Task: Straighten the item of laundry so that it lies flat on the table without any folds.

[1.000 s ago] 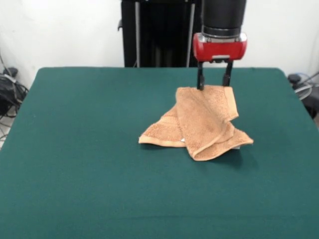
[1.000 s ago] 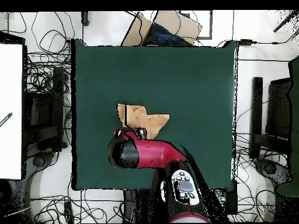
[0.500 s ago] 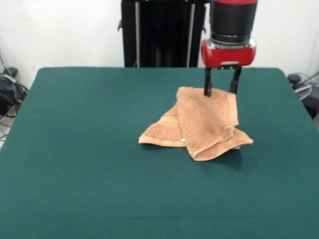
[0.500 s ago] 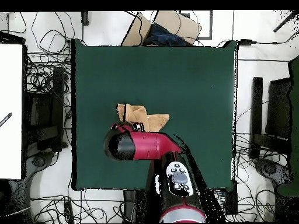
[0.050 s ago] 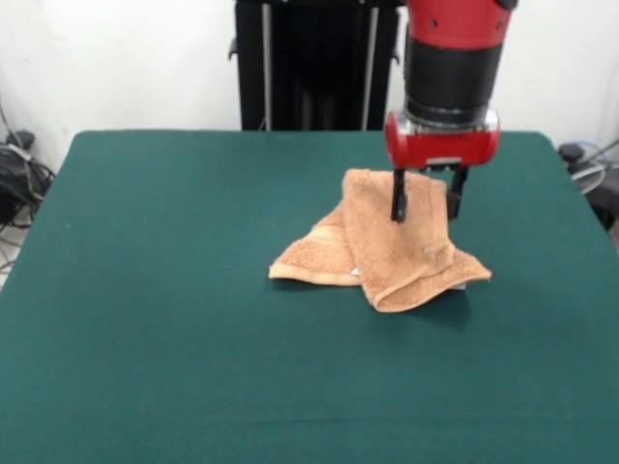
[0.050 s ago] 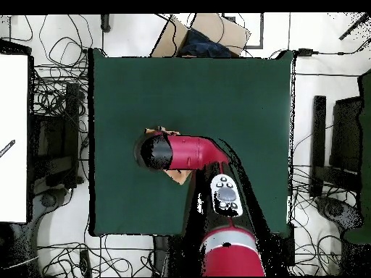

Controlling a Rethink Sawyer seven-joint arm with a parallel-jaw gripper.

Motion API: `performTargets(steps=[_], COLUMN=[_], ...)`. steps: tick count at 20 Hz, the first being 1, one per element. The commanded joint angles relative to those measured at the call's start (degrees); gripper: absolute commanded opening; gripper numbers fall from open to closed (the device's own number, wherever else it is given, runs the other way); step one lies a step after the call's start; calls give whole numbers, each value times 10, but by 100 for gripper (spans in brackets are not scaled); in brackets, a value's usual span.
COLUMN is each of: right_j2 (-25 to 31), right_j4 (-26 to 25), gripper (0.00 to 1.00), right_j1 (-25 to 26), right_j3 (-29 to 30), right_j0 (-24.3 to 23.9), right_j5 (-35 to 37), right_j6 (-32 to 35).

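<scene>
The tan towel (image 5: 392, 246) lies crumpled and folded over itself right of the table's (image 5: 145, 319) middle, nearer the far edge. The gripper (image 5: 424, 200), its two fingers spread and gripping nothing, hangs over the towel's right part, probably to pinch a fold and pull it flat

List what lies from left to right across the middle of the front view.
Bare green table → folded tan towel, with the open hand down over its right part → bare table again.
</scene>
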Motion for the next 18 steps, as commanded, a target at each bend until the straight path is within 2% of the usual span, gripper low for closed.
performTargets(steps=[1, 5, 9, 12, 15, 18], right_j2=[36, 37, 29, 25, 24, 25], right_j4=[15, 19, 18, 9, 5, 13], gripper=[100, 100, 100, 100, 100, 100], right_j1=[72, 79, 69, 68, 44, 10], right_j3=[-152, -179, -150, -125, -81, -26], right_j0=[-1, 7, 16, 16, 17, 21], right_j5=[86, 119, 94, 52, 16, 21], right_j6=[34, 45, 72, 82, 96, 108])
